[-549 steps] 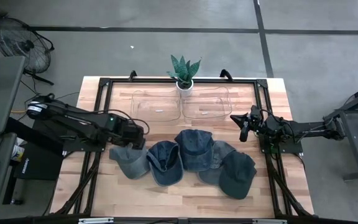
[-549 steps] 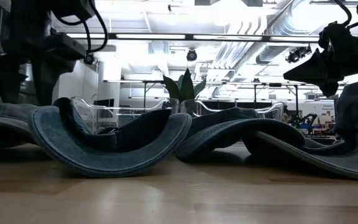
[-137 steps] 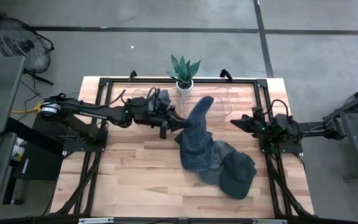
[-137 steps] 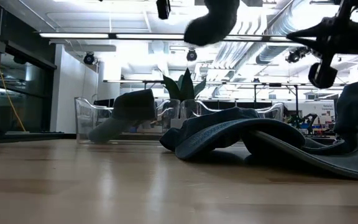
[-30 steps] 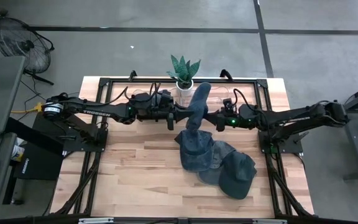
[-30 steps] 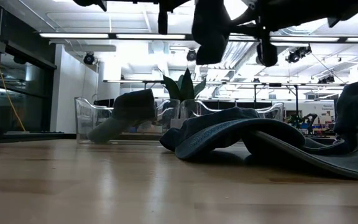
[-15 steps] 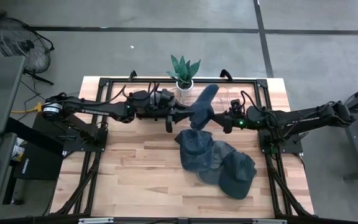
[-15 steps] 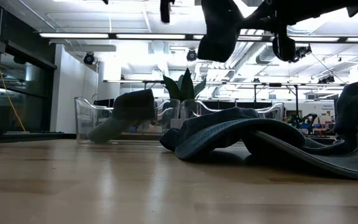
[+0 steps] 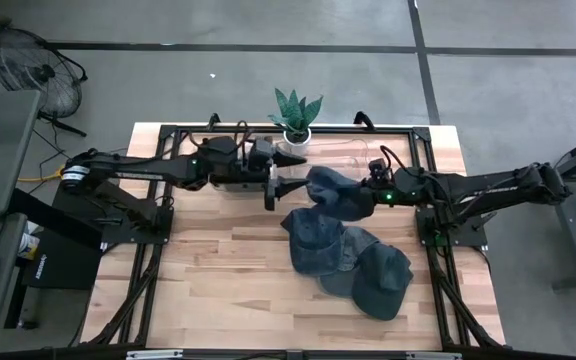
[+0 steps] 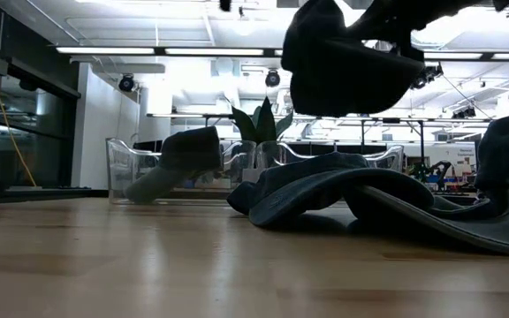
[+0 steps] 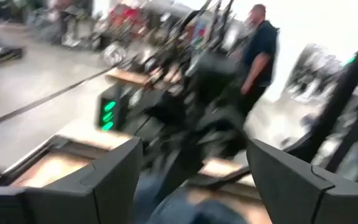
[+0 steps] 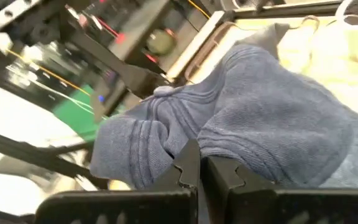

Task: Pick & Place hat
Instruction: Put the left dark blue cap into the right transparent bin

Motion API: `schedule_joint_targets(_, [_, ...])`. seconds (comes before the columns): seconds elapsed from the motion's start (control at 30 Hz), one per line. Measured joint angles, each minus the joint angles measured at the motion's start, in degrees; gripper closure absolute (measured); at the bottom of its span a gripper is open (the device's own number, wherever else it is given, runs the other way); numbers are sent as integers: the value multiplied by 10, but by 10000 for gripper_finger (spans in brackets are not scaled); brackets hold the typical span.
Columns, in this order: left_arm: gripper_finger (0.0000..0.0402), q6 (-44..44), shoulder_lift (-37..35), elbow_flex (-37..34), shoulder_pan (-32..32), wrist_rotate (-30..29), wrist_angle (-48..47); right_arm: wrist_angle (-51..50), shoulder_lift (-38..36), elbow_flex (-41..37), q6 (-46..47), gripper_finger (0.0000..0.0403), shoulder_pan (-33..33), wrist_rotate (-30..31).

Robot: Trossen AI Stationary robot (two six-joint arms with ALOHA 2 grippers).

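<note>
Above the table's middle, I'm seeing the right gripper [image 9: 368,193] pinching the hat [image 9: 336,191], which is hanging clear of the pile [image 9: 353,257]. Beside it, my left gripper [image 9: 290,170] is standing wide, empty.

Even, diffuse overhead light in the high view, with soft shadows. In the low view, ceiling strip lights [image 10: 193,51] at 12 o'clock blow out, silhouetting the raised hat [image 10: 347,66]. Left wrist view heavily motion-blurred; right wrist view sharp on denim, background overexposed toward 9 o'clock.
</note>
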Motion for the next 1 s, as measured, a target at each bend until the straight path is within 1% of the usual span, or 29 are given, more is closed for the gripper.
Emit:
schedule_joint_targets(0.07, [113, 7, -8, 11, 0, -28, -49, -63, 0, 32, -11, 402, 0, 4])
schedule_joint_targets(0.17, [113, 7, -13, 29, 0, -65, -100, -153, 0, 85, -26, 402, -1, 27])
schedule_joint_targets(0.27, [113, 7, -36, 36, 0, -72, -173, -225, 2, 131, -53, 402, -10, 40])
schedule_joint_targets(0.33, [113, 8, -39, 45, 0, -71, -181, -262, 5, 154, -74, 402, -23, 44])
schedule_joint_targets(0.4, [113, 8, -49, 41, 0, -72, -231, -288, 12, 169, -88, 402, -41, 43])
schedule_joint_targets(0.47, [113, 9, -58, 39, 0, -75, -268, -298, 20, 178, -99, 402, -62, 31])
schedule_joint_targets(0.53, [113, 9, -64, 43, 0, -80, -272, -298, 29, 180, -106, 402, -83, 12])
schedule_joint_targets(0.63, [113, 9, -79, 40, 0, -80, -323, -295, 46, 180, -119, 402, -111, -11])
schedule_joint_targets(0.73, [113, 8, -85, 42, 0, -79, -342, -293, 67, 180, -135, 402, -138, -32])
schedule_joint_targets(0.83, [113, 10, -105, 40, 0, -76, -403, -288, 90, 180, -156, 402, -164, -56])
schedule_joint_targets(1.0, [113, 16, -136, 40, 0, -76, -462, -270, 130, 180, -183, 402, -200, -108])
